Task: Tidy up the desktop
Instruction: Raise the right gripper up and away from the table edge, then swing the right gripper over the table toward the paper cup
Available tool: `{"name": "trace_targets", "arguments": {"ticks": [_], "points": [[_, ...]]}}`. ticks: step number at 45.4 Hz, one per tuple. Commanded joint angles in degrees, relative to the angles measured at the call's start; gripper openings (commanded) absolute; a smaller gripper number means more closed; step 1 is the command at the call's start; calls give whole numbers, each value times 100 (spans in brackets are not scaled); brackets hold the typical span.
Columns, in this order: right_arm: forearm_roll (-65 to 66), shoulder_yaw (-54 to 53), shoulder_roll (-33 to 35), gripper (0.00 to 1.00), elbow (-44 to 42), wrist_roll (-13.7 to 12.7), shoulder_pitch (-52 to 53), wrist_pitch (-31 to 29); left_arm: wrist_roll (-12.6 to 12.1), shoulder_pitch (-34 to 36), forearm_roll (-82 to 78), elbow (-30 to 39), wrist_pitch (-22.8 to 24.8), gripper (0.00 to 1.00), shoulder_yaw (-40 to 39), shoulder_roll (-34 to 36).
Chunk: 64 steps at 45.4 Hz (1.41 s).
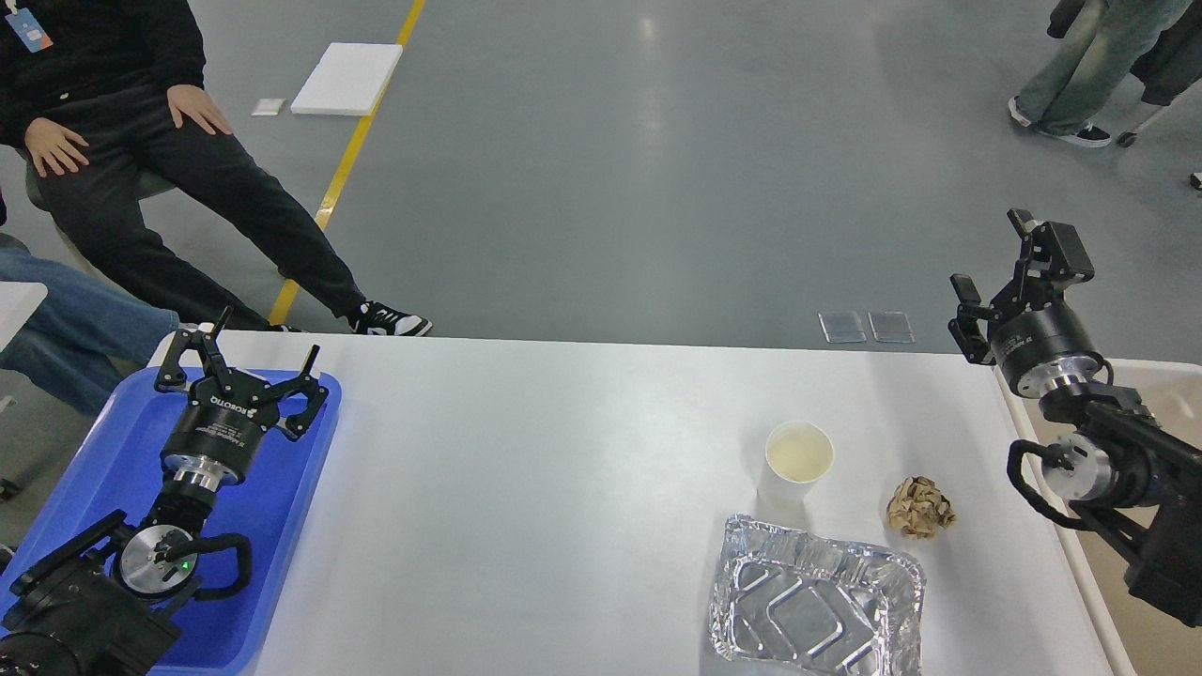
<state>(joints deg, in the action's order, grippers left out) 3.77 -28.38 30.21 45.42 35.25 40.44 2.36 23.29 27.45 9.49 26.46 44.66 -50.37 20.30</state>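
Observation:
The white desktop [563, 469] fills the lower part of the head view. On its right side stand a white paper cup [798, 460], a crumpled brown paper ball [920, 507] and an empty foil tray [817, 596]. My left gripper [268, 335] is open and empty above the far end of the blue tray [84, 479]. My right gripper [1003, 258] is open and empty, raised past the desktop's far right corner, above and right of the paper ball.
A beige bin with a white rim [1160, 385] stands off the desktop's right edge, under my right arm. A seated person's legs [235, 225] are beyond the far left edge. Another person [1080, 75] stands at the far right on the grey floor.

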Motion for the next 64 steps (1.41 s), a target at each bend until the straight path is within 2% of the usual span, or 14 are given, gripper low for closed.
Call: {"name": "trace_targets", "arguments": {"ticks": [1,11,20,28,36,39,44,51,55,59,64], "points": [[-69,552,318,100,2,-9,253,-16,9,-3,0,0,-1,99,1,0],[-131,1632,661,100,37,-18,789,-16,0,-3,0,0,-1,99,1,0],[-974,3082,960,100,159,-26,1439,37,0,5,0,0,-1,99,1,0],[-1151,4708,1522,100,941,-26,2511,-51,0,5,0,0,-1,99,1,0],[-1080,6088,1611,100,1003,-18,3795,-156,0,5,0,0,-1,99,1,0],[-1019,6598,1655,100,1170,0,4059,-498,0,5,0,0,-1,99,1,0],[-353,7433,1716,100,1302,-18,4735,-1438,0,5,0,0,-1,99,1,0],[290,8417,1655,100,1346,-18,5526,-2168,9,-3,0,0,-1,99,1,0],[527,9067,1620,100,1346,-18,6097,-3037,0,-3,0,0,-1,99,1,0],[800,9622,1409,100,1338,-18,6686,-3820,0,-3,0,0,-1,99,1,0],[958,10026,1023,100,1346,-18,7152,-4225,0,-3,0,0,-1,99,1,9]]}}
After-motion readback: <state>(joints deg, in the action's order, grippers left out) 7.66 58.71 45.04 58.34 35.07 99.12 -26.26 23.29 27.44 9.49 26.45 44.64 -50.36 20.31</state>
